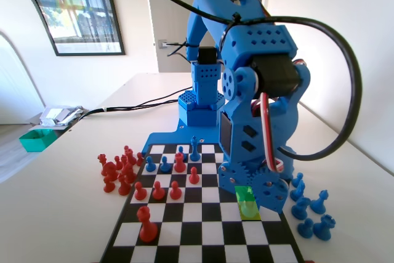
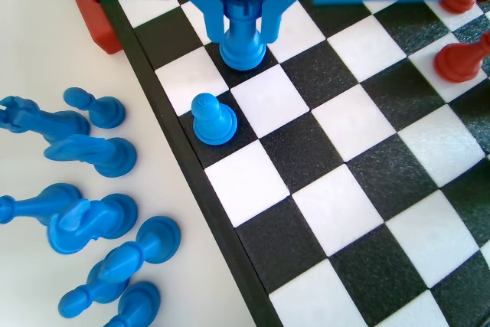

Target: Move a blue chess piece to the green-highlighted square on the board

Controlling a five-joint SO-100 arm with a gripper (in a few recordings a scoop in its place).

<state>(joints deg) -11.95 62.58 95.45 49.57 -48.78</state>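
At the board's point(image 2: 253, 289) edge column in the wrist view, jaws pinch a crowned blue piece point(image 2: 243, 32); the blue chess piece point(image 2: 212, 119) already stands alone, so lift straight up.

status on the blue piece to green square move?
Not done yet: a notch-topped blue piece still stands on the yellow square. In hand: the end effector is low, jaws closed on that piece. Left: lift, carry to the green square, set down and release the piece. A blue pawn stands diagonally next to it, free of the jaws.
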